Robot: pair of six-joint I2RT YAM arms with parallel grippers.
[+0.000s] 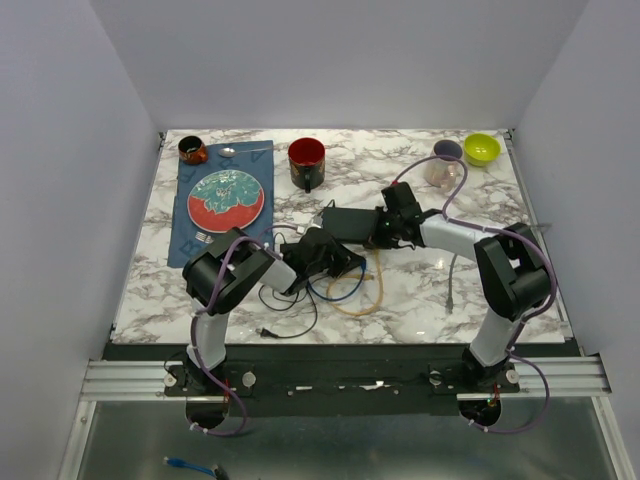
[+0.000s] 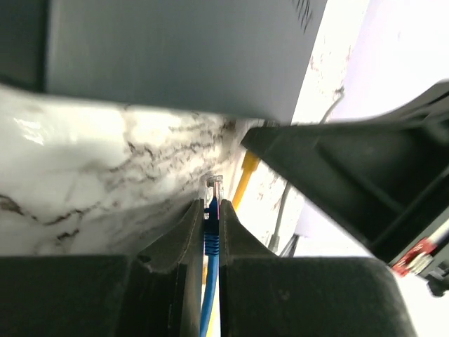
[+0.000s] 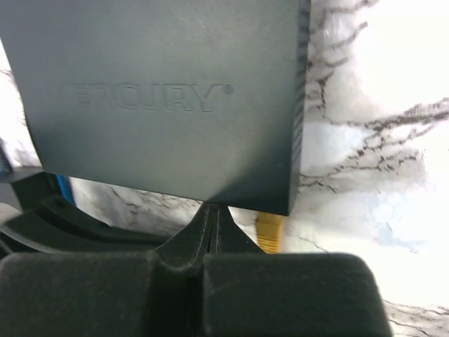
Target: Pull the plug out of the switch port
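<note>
The switch [image 1: 345, 222] is a flat black box at mid table; it fills the top of the left wrist view [image 2: 175, 56] and the right wrist view [image 3: 161, 98]. My left gripper [image 1: 348, 264] [image 2: 211, 203] is shut on the blue plug [image 2: 211, 232]. The plug's clear tip [image 2: 214, 185] shows bare over the marble, a little apart from the switch's edge. A yellow plug [image 2: 247, 170] [image 3: 270, 232] sits in the switch beside it. My right gripper [image 1: 379, 234] [image 3: 214, 210] is shut and empty, its tips against the switch's near edge.
Blue cable [image 1: 335, 292], yellow cable [image 1: 376, 290] and black cable [image 1: 285, 325] loop in front of the switch. A grey cable [image 1: 452, 280] lies right. A red mug [image 1: 306, 160], plate [image 1: 226, 197] on a blue mat [image 1: 188, 238], dark cup [image 1: 193, 150] and yellow bowl [image 1: 481, 148] stand behind.
</note>
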